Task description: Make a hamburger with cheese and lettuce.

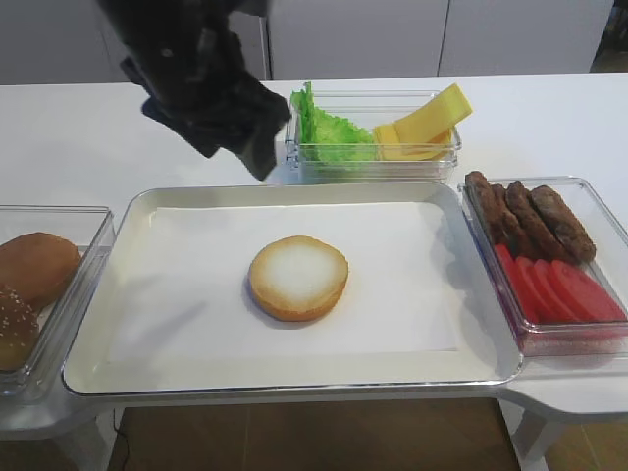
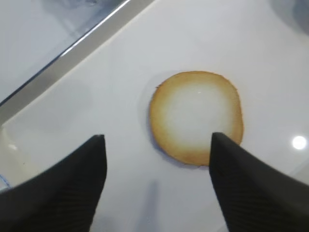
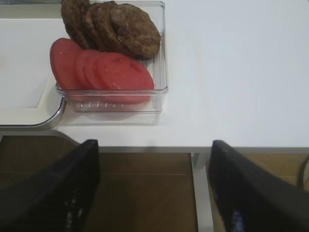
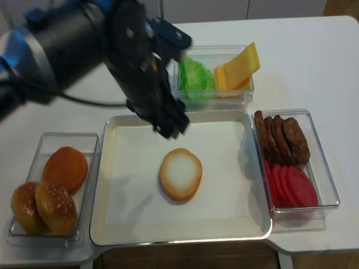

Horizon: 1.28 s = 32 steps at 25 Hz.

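Note:
The hamburger is a single flat bun half [image 1: 298, 278] [image 4: 180, 174], cut face up, on the white paper in the middle of the metal tray [image 1: 137, 206]. My left gripper [image 4: 168, 130] [image 1: 263, 165] hovers over the tray's back left part, above and behind the bun; it is open and empty. In the left wrist view the bun lies mostly between its fingers [image 2: 58, 188], with the right one's tip over its edge. Green lettuce [image 1: 329, 130] [image 4: 196, 75] and yellow cheese [image 1: 427, 123] [image 4: 238, 70] share a clear box behind the tray. My right gripper [image 3: 154, 142] is open over the floor, off the table's front edge.
A clear box right of the tray holds brown patties [image 1: 535, 221] [image 3: 120, 26] and tomato slices [image 1: 564, 289] [image 3: 104, 70]. Another clear box [image 4: 45, 140] on the left holds domed buns [image 4: 66, 167], one of them sesame-speckled [image 4: 55, 206]. The table's front edge [image 3: 159, 147] lies just ahead of the right gripper.

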Available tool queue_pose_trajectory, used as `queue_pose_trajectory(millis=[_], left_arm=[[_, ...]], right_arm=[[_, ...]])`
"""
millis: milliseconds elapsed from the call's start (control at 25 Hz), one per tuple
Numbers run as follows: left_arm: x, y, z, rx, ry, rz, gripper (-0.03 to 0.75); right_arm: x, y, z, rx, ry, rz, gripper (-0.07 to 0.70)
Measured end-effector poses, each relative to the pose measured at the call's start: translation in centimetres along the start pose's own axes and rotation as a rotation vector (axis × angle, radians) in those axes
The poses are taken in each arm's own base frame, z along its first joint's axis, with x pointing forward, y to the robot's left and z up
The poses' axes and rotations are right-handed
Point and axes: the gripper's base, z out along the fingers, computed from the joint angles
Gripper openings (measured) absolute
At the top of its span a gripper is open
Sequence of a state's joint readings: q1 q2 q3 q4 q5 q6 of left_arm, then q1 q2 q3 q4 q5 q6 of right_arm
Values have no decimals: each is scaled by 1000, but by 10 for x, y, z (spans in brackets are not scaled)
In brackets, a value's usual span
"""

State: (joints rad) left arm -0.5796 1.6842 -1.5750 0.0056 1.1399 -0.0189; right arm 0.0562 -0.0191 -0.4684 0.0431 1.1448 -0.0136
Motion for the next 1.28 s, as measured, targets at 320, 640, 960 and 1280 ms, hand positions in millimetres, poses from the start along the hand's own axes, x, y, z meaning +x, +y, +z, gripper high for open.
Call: queue_pose_trajectory(millis=[320, 640, 960, 1280], left_arm=[[18, 72, -26, -38, 28, -175, 471], [34, 108, -61, -52, -48, -298, 445], [48, 102, -100, -95, -134, -278, 442], [83, 93, -123, -173, -155, -283, 441]], right_arm=[[0, 0, 0, 0, 0, 2, 549], [0, 0, 0, 0, 0, 2, 549], [0, 0, 0, 0, 0, 4, 549], [0, 0, 0, 0, 0, 4, 549]])
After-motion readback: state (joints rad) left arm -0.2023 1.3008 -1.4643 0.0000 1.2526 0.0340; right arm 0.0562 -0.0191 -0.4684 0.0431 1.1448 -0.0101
